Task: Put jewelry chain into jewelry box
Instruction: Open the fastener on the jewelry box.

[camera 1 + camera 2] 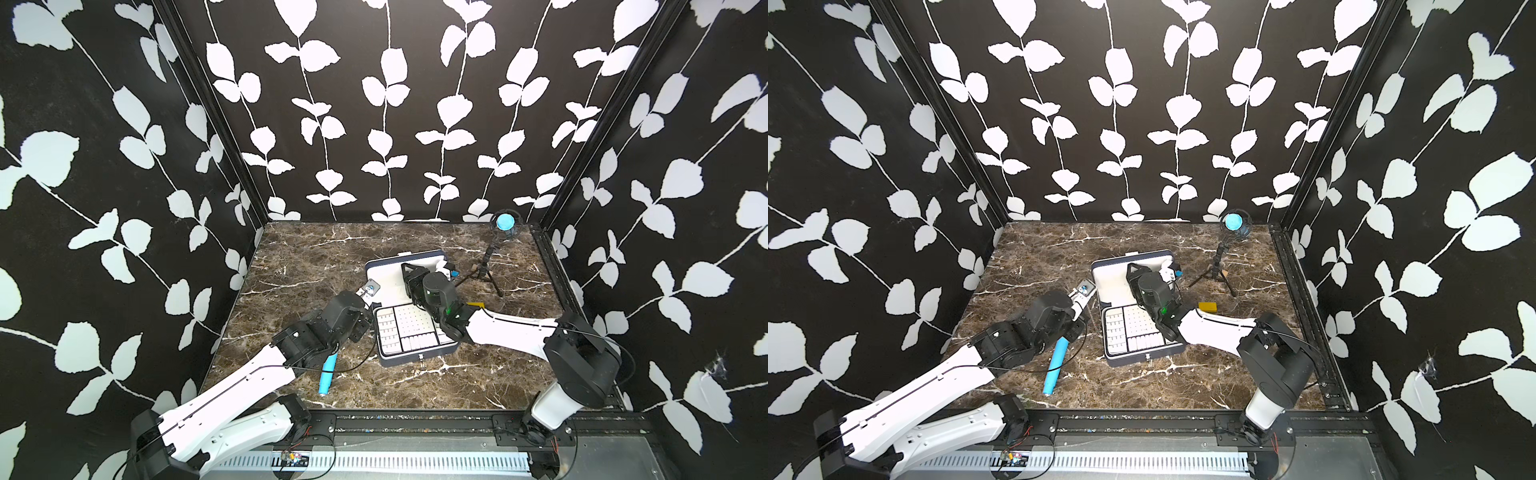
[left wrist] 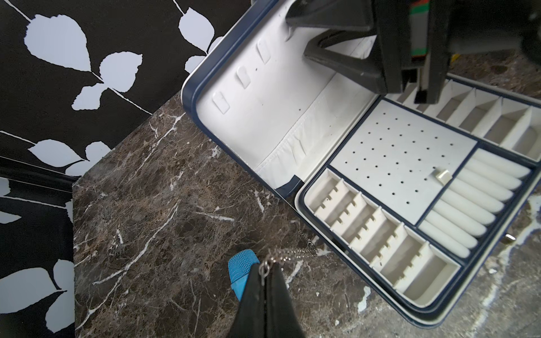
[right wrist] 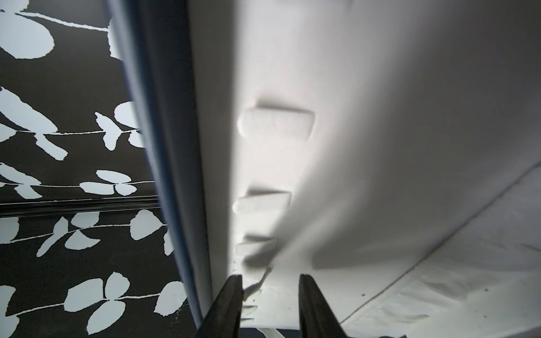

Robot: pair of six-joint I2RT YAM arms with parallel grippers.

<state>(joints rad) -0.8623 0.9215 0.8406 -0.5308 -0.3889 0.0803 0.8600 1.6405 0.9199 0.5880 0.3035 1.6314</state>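
1. The left claw (image 2: 265, 273) is pinched shut on the chain (image 2: 292, 255) at its end ring. The rest trails over the table (image 2: 164, 204), just left of the box (image 2: 190, 96).
2. The right claw (image 3: 270, 281) is partly open and empty over the lid (image 3: 380, 117).
3. The chain is probably light, limp and slippery, so hold it by the ring.

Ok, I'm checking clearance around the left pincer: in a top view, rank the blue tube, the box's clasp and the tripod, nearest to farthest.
1. Blue tube, just beside the left pincer.
2. Clasp, on the jewelry box's front wall, mid-table.
3. Tripod, far back on the right.
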